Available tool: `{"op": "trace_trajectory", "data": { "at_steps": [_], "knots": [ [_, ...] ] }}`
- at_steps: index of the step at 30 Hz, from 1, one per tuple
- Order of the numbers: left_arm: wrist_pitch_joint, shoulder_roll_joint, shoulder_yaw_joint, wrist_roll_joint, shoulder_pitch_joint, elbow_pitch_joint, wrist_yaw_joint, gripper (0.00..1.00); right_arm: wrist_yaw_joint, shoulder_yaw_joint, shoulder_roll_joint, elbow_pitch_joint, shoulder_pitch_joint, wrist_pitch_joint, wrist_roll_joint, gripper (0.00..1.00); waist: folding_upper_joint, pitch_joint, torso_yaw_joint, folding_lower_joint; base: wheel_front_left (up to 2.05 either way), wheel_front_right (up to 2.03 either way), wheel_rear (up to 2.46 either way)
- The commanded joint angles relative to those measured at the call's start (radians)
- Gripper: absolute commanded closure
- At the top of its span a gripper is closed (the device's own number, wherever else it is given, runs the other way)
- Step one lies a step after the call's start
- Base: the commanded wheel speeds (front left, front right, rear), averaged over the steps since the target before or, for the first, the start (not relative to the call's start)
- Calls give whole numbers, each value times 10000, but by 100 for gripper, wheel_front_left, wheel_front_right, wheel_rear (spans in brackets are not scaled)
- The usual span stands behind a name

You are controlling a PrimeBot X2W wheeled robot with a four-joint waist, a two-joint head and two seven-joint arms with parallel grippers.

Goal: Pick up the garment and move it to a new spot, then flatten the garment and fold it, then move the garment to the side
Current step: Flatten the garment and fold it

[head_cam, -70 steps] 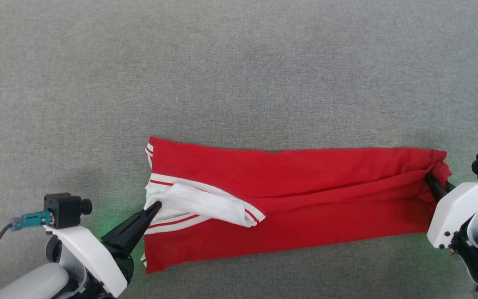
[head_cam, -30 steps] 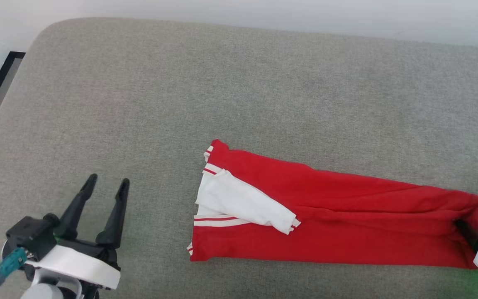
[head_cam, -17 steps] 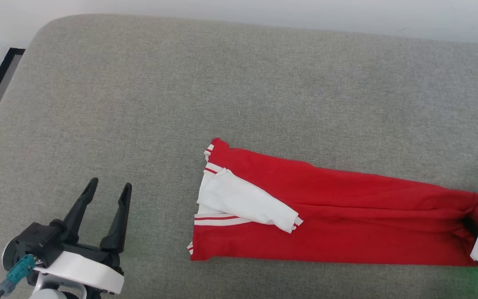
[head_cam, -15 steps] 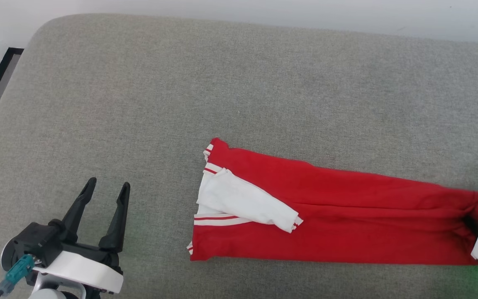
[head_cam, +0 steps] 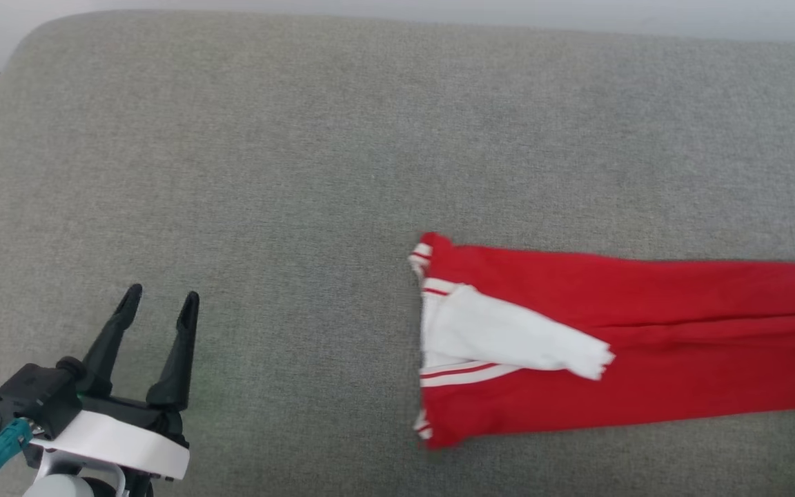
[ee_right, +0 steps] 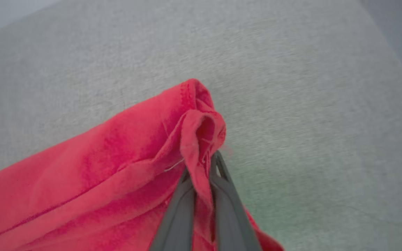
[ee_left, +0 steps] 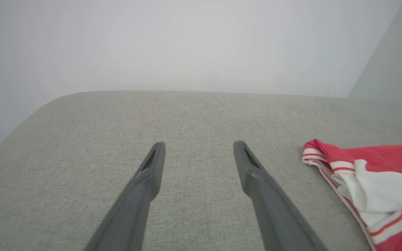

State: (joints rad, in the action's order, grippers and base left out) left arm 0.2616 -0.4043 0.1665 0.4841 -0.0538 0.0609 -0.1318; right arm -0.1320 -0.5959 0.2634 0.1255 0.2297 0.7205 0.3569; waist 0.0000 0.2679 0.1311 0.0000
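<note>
The left gripper [head_cam: 162,295] is held well to the left of the garment [head_cam: 653,304], fingers spread apart. The garment's bunched red end is clamped by the right gripper [ee_right: 202,164]. The garment is laid folded lengthwise on the grey cushion [head_cam: 301,172].

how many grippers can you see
2: the left gripper open at the lower left, apart from the shirt; the right gripper shut on the shirt's red end.
</note>
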Motion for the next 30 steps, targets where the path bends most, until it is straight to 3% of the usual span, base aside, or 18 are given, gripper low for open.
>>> {"op": "trace_trajectory", "data": {
  "at_steps": [1,8,14,22,30],
  "knots": [
    [42,-13,-13,-32,-54,-8,28,0,26,-70,19,-84,100,-62,-8,100,0,24,-24,0,0,0,0],
    [42,-208,-36,-99,-95,-232,29,0,25,-1638,226,-588,12,218,53,100,0,44,-111,0,0,0,0],
    [42,-236,-13,-195,137,-223,29,0,19,-1436,159,-1160,-420,624,374,100,0,-141,-233,0,0,0,0],
    [42,-10,50,-408,347,-282,29,0,17,778,-91,-2730,-1415,1391,1533,100,0,-522,-241,0,0,0,0],
    [42,118,181,-400,526,-395,29,0,17,3887,-499,-4008,-1578,1763,1907,100,0,-725,-83,0,0,0,0]
  ]
}}
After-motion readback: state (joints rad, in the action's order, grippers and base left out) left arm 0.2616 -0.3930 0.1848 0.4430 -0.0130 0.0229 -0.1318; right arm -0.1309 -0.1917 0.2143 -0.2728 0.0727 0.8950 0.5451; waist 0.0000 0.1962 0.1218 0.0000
